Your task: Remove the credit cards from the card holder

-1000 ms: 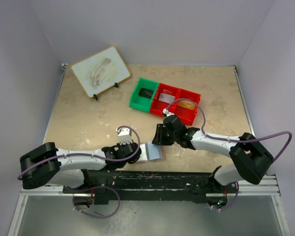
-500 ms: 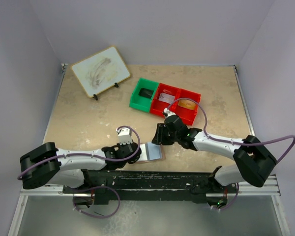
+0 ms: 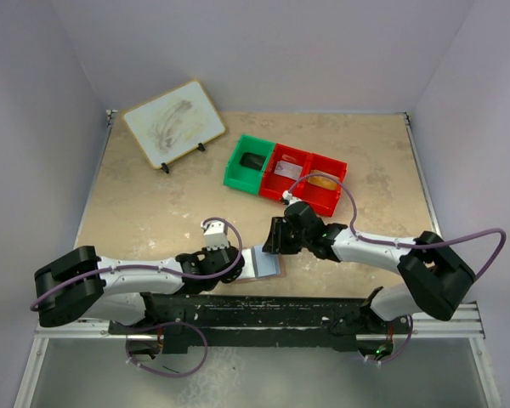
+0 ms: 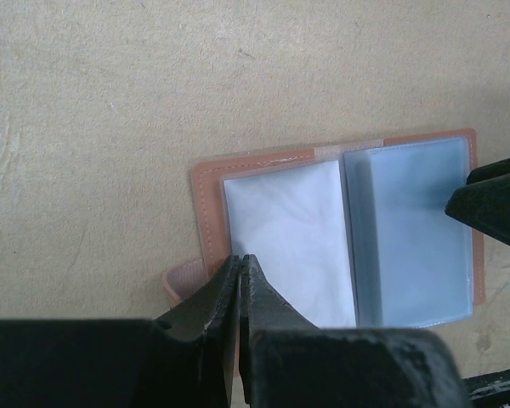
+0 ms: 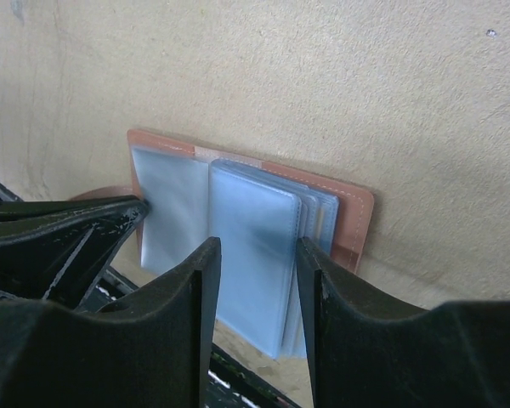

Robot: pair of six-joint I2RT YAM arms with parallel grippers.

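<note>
The card holder (image 3: 263, 263) lies open on the table near the front edge, tan-pink leather with pale blue-grey inner panels. No card shows clearly. My left gripper (image 3: 240, 265) is shut, and its tips rest on the middle of the left panel's left edge. In the left wrist view the closed gripper (image 4: 239, 259) has nothing visible between its fingers. My right gripper (image 3: 274, 244) is open and hovers over the right-hand stack of sleeves (image 5: 242, 212). In the right wrist view the gripper (image 5: 257, 246) has one finger on each side of that stack, with nothing in it.
A green bin (image 3: 248, 163) and two red bins (image 3: 291, 169) holding small items stand behind the card holder. A white board on a stand (image 3: 173, 123) is at the back left. The black mounting rail (image 3: 263, 308) runs along the near edge, close to the holder.
My right gripper has edged slightly nearer the card holder's right side. The left gripper and the holder have not visibly moved.
</note>
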